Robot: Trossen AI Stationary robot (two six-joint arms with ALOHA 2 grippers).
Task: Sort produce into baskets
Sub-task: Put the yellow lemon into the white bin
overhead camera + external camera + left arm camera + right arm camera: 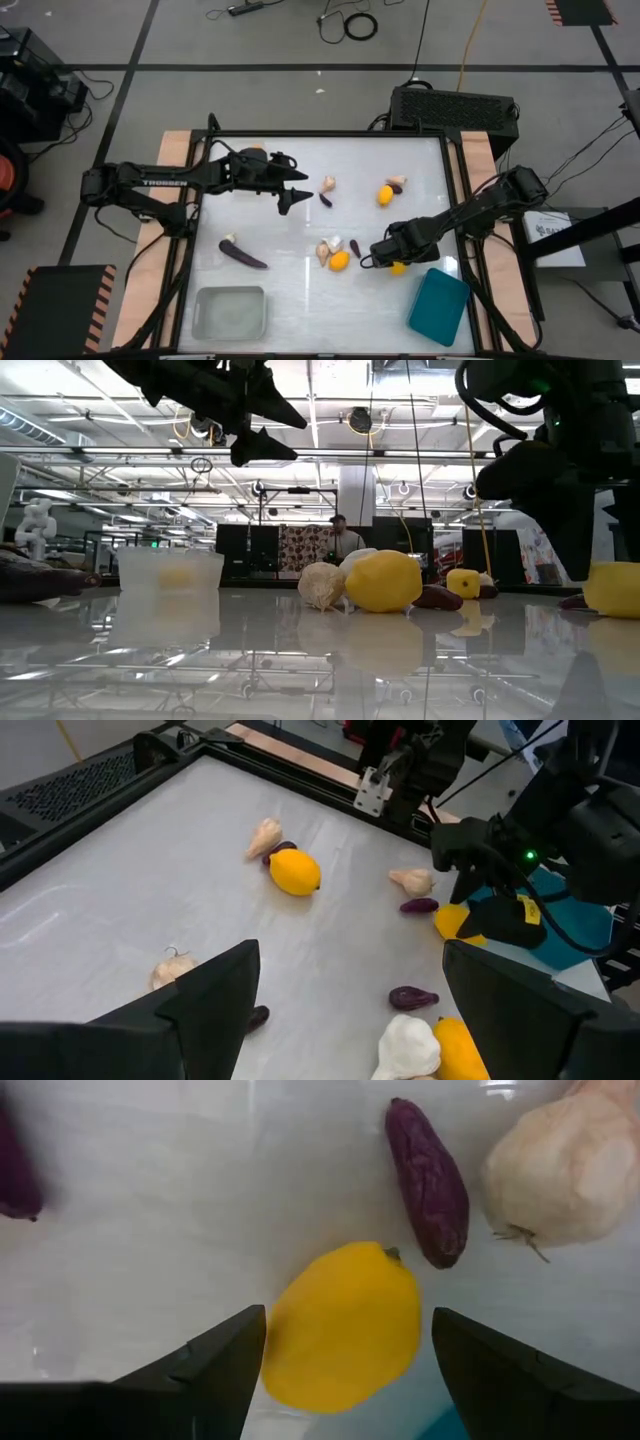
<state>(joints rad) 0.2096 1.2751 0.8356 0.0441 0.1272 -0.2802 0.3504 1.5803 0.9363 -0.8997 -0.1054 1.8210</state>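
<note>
Produce lies scattered across the white table (300,290) from above: a long eggplant (243,256) on the left half, a yellow fruit (385,194) beside a pale bulb (397,183) toward the far right, and a cluster of bulb (323,251) and yellow fruit (339,261) near the middle. The left gripper (293,197) hovers over the far middle of the table, fingers spread and empty. The right gripper (377,252) sits low on the right side, just beside a second yellow fruit (398,267), with the teal basket (438,306) near it at the front right and the greyish basket (230,311) at the front left. Down at table level, a yellow fruit (383,581) and a bulb (321,585) sit together mid-table, a translucent basket (170,571) to their left, and the left gripper (262,430) hangs high above. Left wrist camera: its two fingers (215,990) stand wide apart with nothing between them, a yellow fruit (295,872) out ahead on the table. Right wrist camera: wide-open fingers (225,1355) straddle a yellow fruit (345,1327) without gripping it, a tiny eggplant (430,1180) and a bulb (555,1175) just beyond.
</note>
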